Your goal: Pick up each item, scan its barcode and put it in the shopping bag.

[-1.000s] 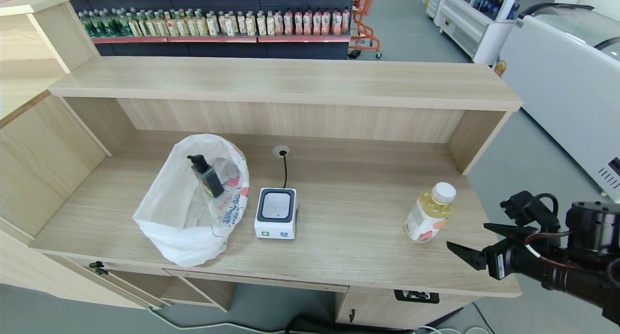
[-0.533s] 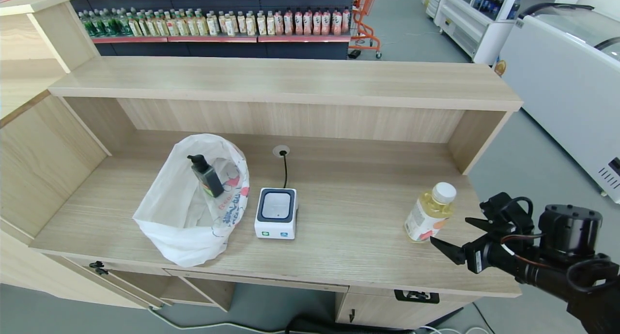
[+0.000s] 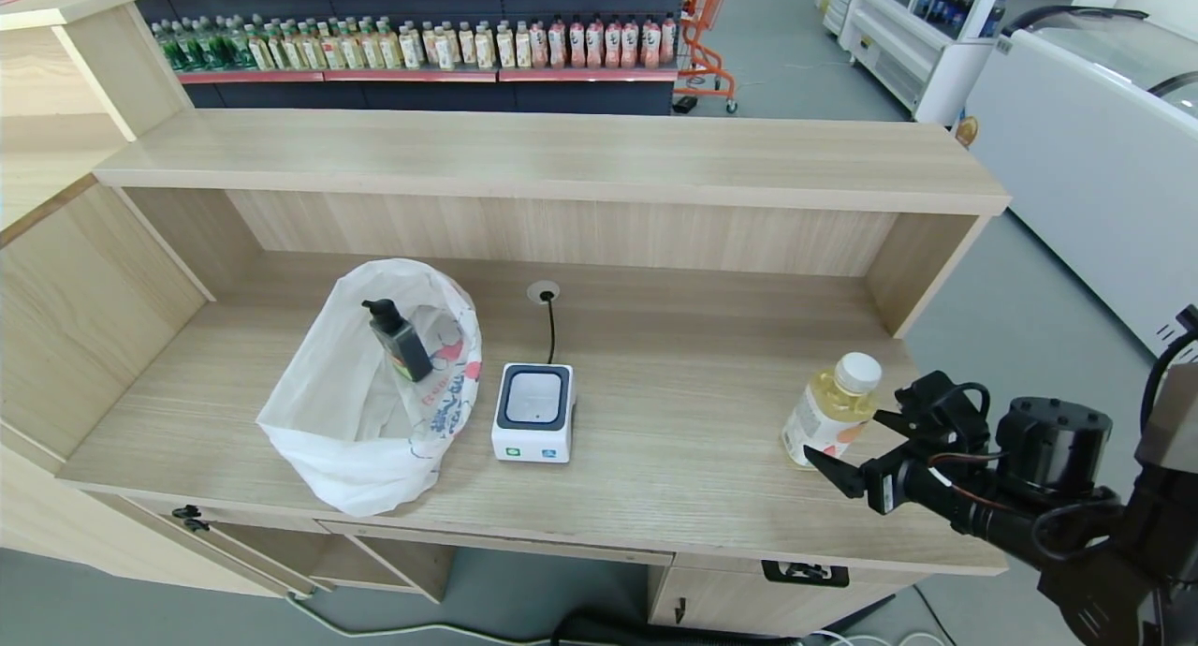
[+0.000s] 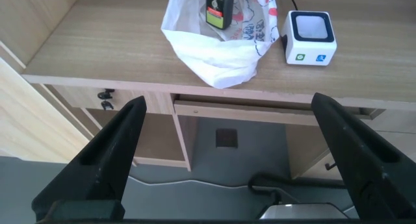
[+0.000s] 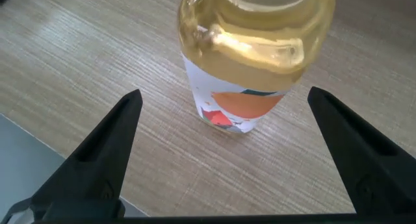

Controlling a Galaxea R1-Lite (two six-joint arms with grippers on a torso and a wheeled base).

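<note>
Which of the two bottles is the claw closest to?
The white-capped yellow bottle, standing just before the open right claw; the dark pump bottle sits inside the shopping bag.

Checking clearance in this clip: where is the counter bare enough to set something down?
Bare counter lies between the scanner and the drink bottle, and behind them toward the back panel. Crowded: shopping bag beside the scanner; open right gripper at the bottle.
</note>
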